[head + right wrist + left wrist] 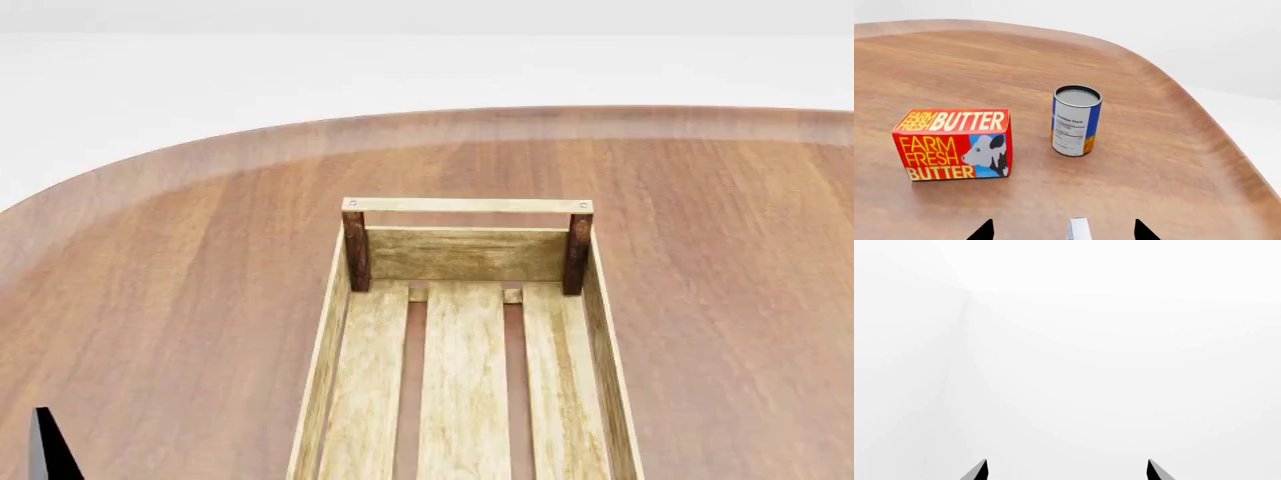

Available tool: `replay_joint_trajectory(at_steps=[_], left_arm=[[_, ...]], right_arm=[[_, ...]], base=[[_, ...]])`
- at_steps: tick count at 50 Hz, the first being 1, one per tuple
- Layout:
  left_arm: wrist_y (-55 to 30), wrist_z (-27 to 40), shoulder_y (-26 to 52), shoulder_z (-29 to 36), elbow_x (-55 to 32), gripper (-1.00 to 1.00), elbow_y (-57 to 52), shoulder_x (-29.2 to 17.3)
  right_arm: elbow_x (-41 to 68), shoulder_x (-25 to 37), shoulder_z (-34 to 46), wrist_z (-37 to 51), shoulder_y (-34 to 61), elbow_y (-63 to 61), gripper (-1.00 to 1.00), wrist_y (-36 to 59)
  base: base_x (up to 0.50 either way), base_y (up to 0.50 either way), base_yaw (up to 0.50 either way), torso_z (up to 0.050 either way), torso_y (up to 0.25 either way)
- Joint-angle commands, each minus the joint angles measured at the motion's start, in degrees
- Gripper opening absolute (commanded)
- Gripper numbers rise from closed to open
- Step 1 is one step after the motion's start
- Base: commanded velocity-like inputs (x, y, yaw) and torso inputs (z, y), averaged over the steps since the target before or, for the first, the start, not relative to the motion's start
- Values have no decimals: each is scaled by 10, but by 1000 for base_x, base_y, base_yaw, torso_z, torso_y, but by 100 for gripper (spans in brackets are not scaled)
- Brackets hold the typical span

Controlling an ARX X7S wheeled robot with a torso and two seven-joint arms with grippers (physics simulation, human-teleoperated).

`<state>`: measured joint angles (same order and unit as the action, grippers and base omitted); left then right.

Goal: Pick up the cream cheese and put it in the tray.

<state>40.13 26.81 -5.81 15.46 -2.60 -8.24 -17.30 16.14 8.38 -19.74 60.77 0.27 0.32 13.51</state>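
Progress on the task looks close to nil, judging by how things lie: the tray (463, 380) stands bare, its slatted floor showing nothing inside the part the head view takes in, so the whole pick and the whole placing seem left to do. Largest of all is the tabletop (160, 300), a rounded reddish-brown wood surface with a raised lip along its curved edge; the tray sits on it, running lengthwise away from the robot, its far rail and two dark posts toward the table's far edge. Beyond the table the room is plain white, with only a faint wall corner showing in the left wrist view. The butter box (954, 144) and the can (1076, 120) stand upright and apart on the tabletop in the right wrist view, the can beside the butter box on the side nearer the table's curved edge. The cream cheese (1079, 230) is probably the sliver of pale box at that picture's rim, between the tips of the right end effector (1064, 232), which is spread and appears not yet closed on it. The left end effector (1067, 471) is likewise spread, holding nothing, pointed at blank white.
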Motion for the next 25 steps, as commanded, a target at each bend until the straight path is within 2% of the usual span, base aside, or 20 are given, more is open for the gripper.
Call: replay_joint_trajectory(at_steps=[1, 25], left_arm=[[-1, 3, 2, 1, 1, 100, 0, -1], [2, 8, 5, 2, 2, 100, 5, -3]], right_arm=[[4, 2, -6, 4, 1, 14, 100, -7], [16, 15, -29, 9, 16, 82, 100, -29]], base=[[0, 0, 0, 0, 0], [0, 0, 0, 0, 0]])
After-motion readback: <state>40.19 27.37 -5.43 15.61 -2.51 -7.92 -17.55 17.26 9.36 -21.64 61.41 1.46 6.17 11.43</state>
